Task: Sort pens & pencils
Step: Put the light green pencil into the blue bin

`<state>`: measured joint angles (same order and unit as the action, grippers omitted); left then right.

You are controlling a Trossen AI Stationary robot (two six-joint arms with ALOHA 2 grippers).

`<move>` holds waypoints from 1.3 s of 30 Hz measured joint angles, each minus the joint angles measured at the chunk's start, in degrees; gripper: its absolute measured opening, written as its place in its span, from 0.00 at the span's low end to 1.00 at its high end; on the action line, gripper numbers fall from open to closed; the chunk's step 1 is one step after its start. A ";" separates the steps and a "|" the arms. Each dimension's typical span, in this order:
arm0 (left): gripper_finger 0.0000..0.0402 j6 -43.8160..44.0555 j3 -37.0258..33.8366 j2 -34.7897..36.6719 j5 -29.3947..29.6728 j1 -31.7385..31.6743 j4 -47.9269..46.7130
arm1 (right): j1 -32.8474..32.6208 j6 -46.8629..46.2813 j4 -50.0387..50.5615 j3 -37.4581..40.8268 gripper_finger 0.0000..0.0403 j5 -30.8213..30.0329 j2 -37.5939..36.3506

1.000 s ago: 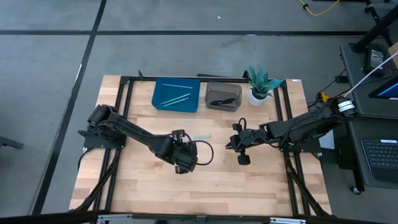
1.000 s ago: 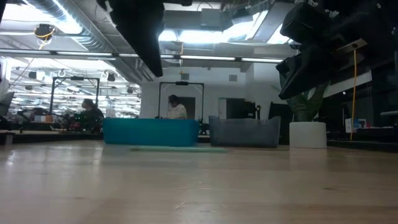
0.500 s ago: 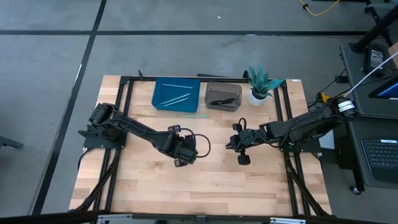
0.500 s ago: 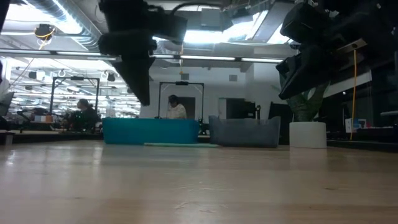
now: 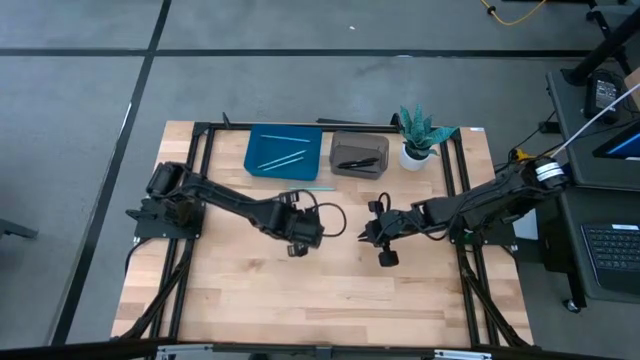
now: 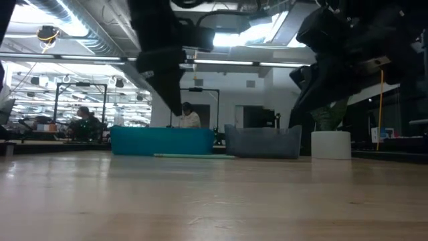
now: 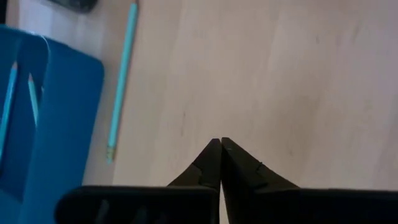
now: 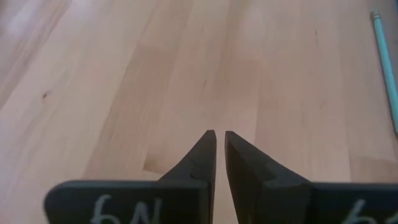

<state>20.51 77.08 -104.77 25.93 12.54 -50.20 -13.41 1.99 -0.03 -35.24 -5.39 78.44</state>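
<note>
Looking straight down, the left gripper [image 5: 303,231] hangs over the middle of the tabletop [image 5: 250,300], pressed together and empty. The right gripper [image 5: 368,232] hangs just to its right, its tips a sliver apart and holding nothing. At the far edge sit a blue tray [image 5: 285,152] with pencils [image 5: 283,159] inside and, to its right, a grey tray [image 5: 359,154] holding black pens [image 5: 357,161]. One loose pencil [image 5: 312,185] lies on the wood just near of the blue tray.

From table height, that loose pencil [image 6: 194,156] lies flat in front of both trays.

The left wrist view shows its fingers [image 7: 211,163] meeting at a point, the loose pencil [image 7: 121,78] beside the blue tray [image 7: 56,124].

The right wrist view shows bare wood and one pencil [image 8: 385,68] at the edge.
</note>
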 joint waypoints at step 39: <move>0.24 -24.38 -13.60 -0.30 -7.28 -23.98 23.01 | -0.02 -1.80 4.76 0.02 0.09 0.02 0.69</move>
<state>-3.87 63.48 -105.07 18.65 -11.45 -27.19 -13.43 0.19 4.73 -35.22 -5.37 79.13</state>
